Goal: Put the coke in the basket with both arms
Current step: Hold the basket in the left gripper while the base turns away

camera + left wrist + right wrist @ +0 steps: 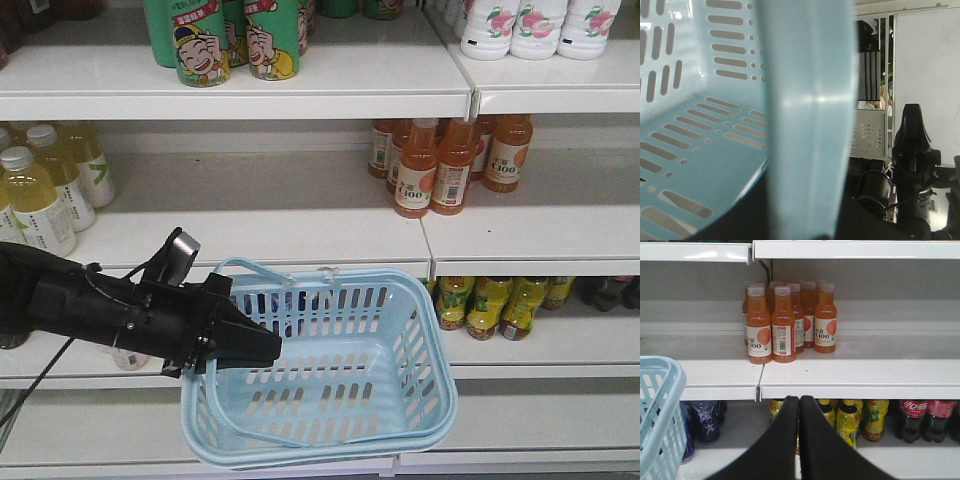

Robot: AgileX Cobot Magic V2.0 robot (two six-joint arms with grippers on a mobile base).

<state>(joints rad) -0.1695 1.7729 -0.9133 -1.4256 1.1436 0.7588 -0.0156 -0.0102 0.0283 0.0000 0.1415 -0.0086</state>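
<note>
Left fingers (pixel 250 345) seem clenched on the near rim of the one basket (pixel 446 396). Right fingers (pixel 789 427) are pressed together, empty; two cola bottles (pixel 912 416) stand lower right of them.

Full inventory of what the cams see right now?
shelves: several tiers, white.
basket: one, light blue, held before the shelves.
green bottles: at least two, cartoon faces, top tier.
white bottles: three, pink labels, top tier right.
orange bottles: a cluster, middle tier.
pale yellow bottles: several, middle tier left.
yellow bottles: several, lower tier.
dark cola bottles: two seen, red labels, lower tier right.
dark blue bottles: count unclear, lower tier.
coke: the dark cola bottles.
left end effector: black, shut on basket rim.
right end effector: black, shut, empty.
</note>
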